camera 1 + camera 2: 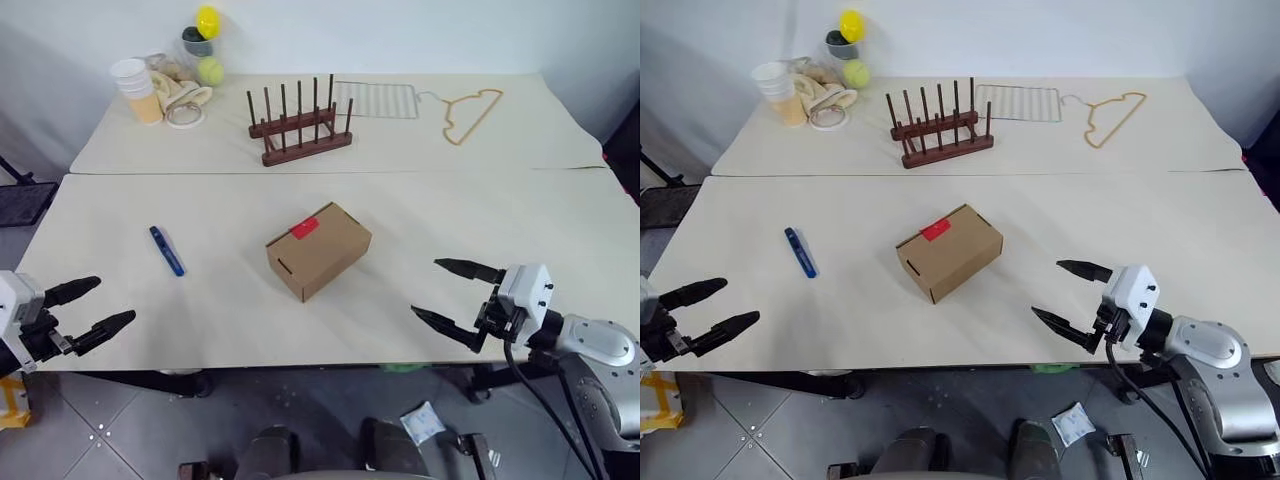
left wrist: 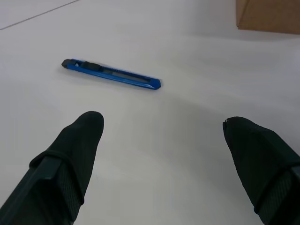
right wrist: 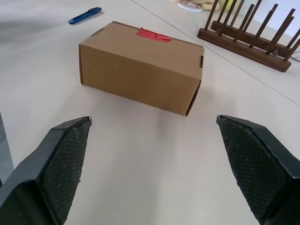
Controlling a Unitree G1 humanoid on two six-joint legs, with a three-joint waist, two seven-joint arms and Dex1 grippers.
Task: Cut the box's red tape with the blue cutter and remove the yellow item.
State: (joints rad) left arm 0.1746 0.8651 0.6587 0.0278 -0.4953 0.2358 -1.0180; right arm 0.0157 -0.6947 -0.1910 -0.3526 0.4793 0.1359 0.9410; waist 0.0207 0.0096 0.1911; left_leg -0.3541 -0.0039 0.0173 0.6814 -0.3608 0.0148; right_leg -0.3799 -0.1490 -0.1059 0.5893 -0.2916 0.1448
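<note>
With both grippers, left (image 1: 92, 307) and right (image 1: 455, 303), spread wide and empty, the cutter (image 1: 167, 250) lies flat left of the box (image 1: 318, 250), well apart from it, and, being slim, stiff and likely light, is best pinched across its mid-body by the left gripper.

At frame centre the plain brown box (image 1: 318, 250) carries bright red tape (image 1: 304, 227), the dark-blue cutter (image 1: 167, 250) lies left on the cream table (image 1: 250, 310), and a dark brown wooden rack (image 1: 299, 125) stands above.
</note>
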